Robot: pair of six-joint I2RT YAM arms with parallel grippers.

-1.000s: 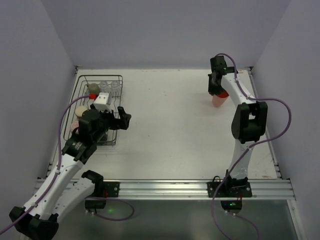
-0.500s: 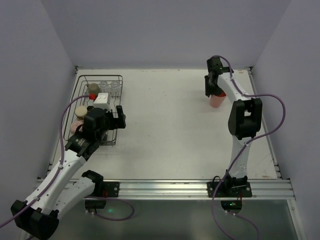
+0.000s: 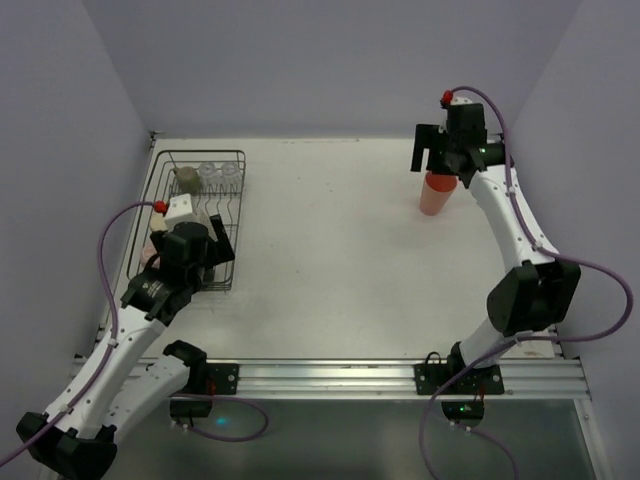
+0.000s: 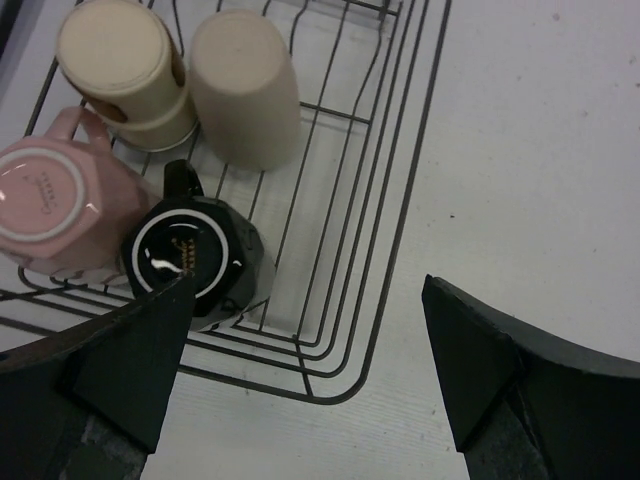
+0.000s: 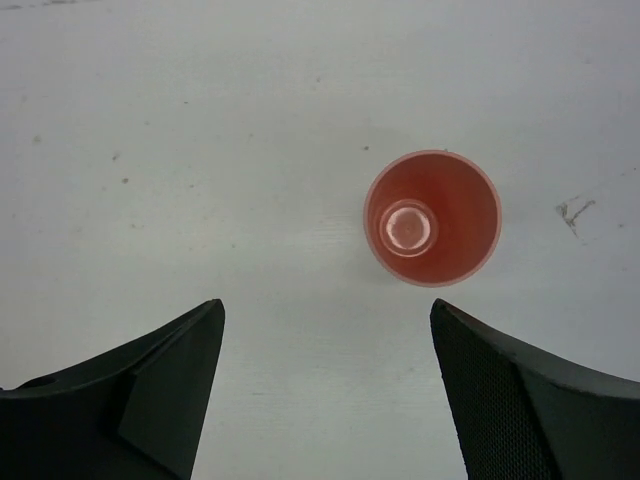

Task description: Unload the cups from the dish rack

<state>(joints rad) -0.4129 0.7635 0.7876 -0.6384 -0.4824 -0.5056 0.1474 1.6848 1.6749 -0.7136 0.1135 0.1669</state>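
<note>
The dish rack (image 3: 241, 195) of dark wire lies at the table's left. In the left wrist view its wires (image 4: 398, 225) hold an upturned black handled mug (image 4: 196, 257), a pale pink mug (image 4: 45, 205) and two beige tumblers (image 4: 244, 90) (image 4: 120, 68). My left gripper (image 3: 200, 265) hovers open over the rack's near end (image 4: 305, 350), and the black mug sits by its left finger. A salmon-pink tumbler (image 3: 436, 193) stands upright on the table at the far right (image 5: 432, 217). My right gripper (image 3: 443, 165) hangs open above it (image 5: 325, 310), holding nothing.
Two clear glasses (image 3: 207, 172) (image 3: 231, 172) and a greyish cup (image 3: 186, 179) sit at the rack's far end. Walls close the table at the back and both sides. A metal rail (image 3: 330, 375) runs along the near edge.
My right gripper has opened and risen off the salmon-pink tumbler, which stays standing on the table. My left gripper has swung left over the rack's near end.
</note>
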